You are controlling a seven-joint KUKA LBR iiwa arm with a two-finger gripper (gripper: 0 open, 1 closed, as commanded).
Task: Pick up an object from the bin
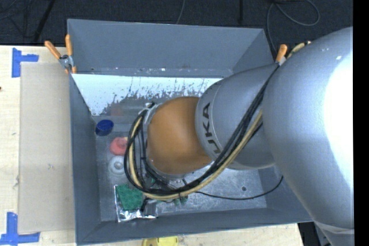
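Here, the orange-covered wrist (173,138) hung just beside a crumpled green scrap (129,197) on a foil packet (136,214); the gripper's opening could not be told.

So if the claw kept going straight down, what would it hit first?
Most likely the bin's grey floor, close beside the green crumpled thing and the silver foil packet. The orange cover hides much of the claw, so that's a guess.

From nine to seven o'clock, blue cap (104,127), pink piece (119,145), white ring (118,166) and green lump (129,197) block me. At four o'clock the bin floor (245,177) lies bare.
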